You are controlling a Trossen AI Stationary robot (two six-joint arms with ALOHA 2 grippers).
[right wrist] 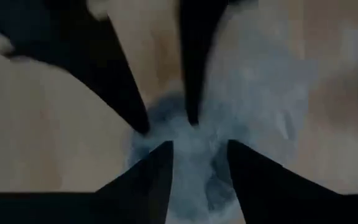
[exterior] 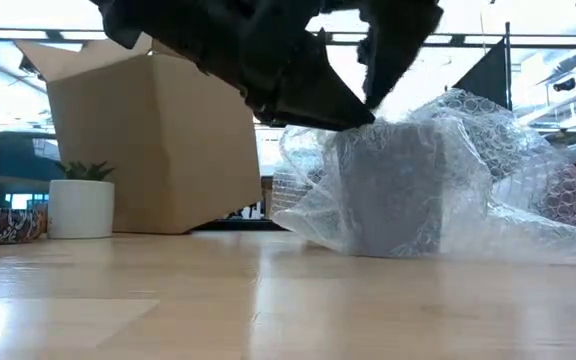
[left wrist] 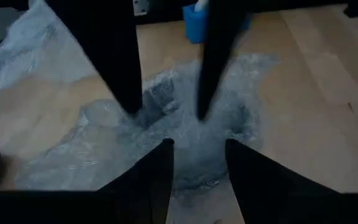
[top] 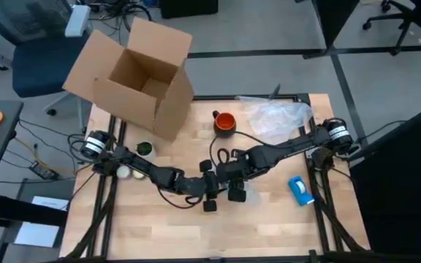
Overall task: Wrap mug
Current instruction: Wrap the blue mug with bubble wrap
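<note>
- A small white pot with a green plant [exterior: 81, 200] stands at the table's left in the low view, beside a patterned bowl [exterior: 3, 224] at the picture's edge.
- An open cardboard box [top: 134, 77] sits at the table's far left corner, flaps up.
- The left gripper [top: 209, 191] reaches in from the left to the middle of the table [top: 269, 230], its fingers [left wrist: 154, 180] apart, over a crumpled piece of bubble wrap [left wrist: 185, 134].
- The right gripper [top: 229, 183] meets it from the right, just beside the left one; its fingers [right wrist: 157, 177] are also apart, pointed down at the same bubble wrap, facing the other arm's fingertips.
- In the low view the wrap covers a grey, upright, cup-like shape [exterior: 388, 190] under the grippers; what it is cannot be told.
- The mug [top: 224, 122], orange-red with a dark handle, stands upright on the far side of the table, apart from both grippers and bare of wrap.
- More loose bubble wrap [top: 278, 117] lies just right of the mug.
- A blue tape dispenser [top: 301, 190] lies near the table's right edge.
</note>
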